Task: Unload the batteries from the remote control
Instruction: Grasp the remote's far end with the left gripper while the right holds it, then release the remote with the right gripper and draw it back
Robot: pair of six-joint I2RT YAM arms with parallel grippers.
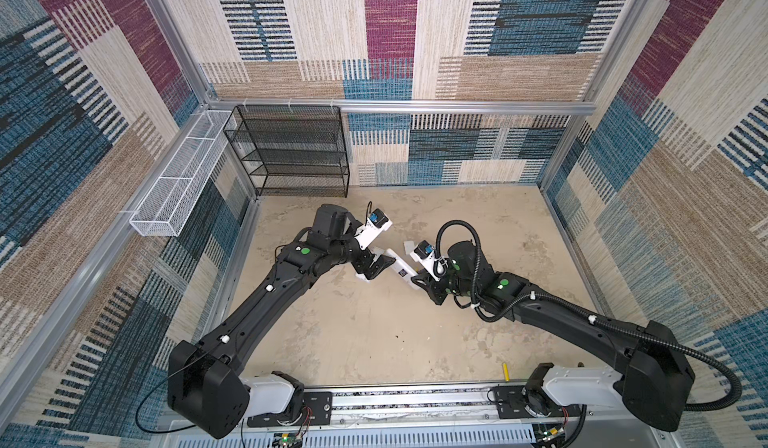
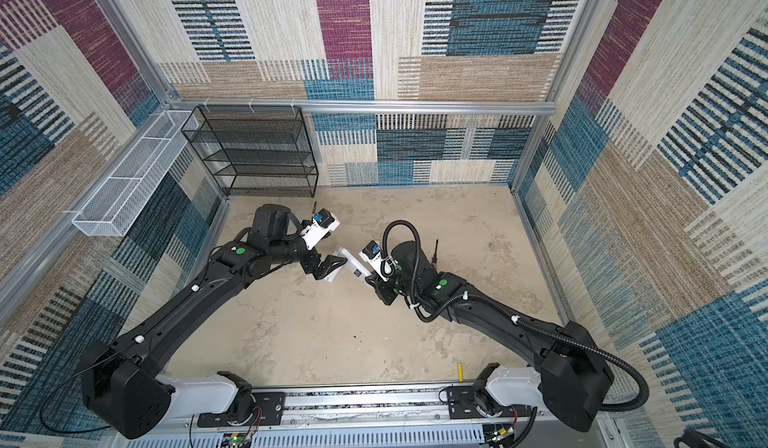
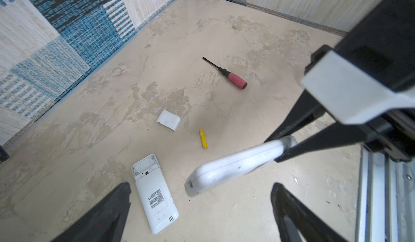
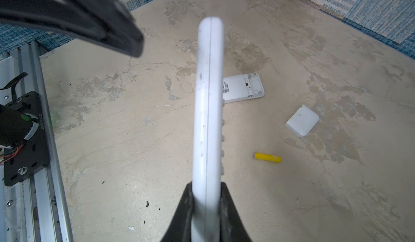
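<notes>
Table: beige, stained. Both arms reach in over its middle.
Right gripper: fingers clamped on one end of the held remote, one on each broad face. The narrow seam edge faces the wrist camera, with button bumps along one side.
Left gripper: fingers wide apart, holding nothing.
Key relation: the held remote is raised off the table. Its long axis runs from the right fingers straight toward the left gripper. In the left wrist view its free end sits in the gap between the left fingers, touching neither as far as shows. The left gripper is the free one, and the nearer to that end.
Held remote, bay: not shown in any view, so I cannot tell whether cells are inside.
Table remote: flat, back up, below the left gripper. Its bay end is uncovered and looks empty.
Screwdriver: red handle, on the table, well apart from the rest.
Cover: loose, near the table remote's open end.
Battery: yellow, loose on the table near the cover, touching nothing.
Second battery: yellow, at the table's front edge by the rail, near the right arm's base.
Green batteries: none seen.
Judgement: two cells look already out. The step in hand is probably the left fingers working on the held remote's free end. That calls for an approach along the long axis while the right grip stays firm. A sideways push could twist the remote in the clamp.
</notes>
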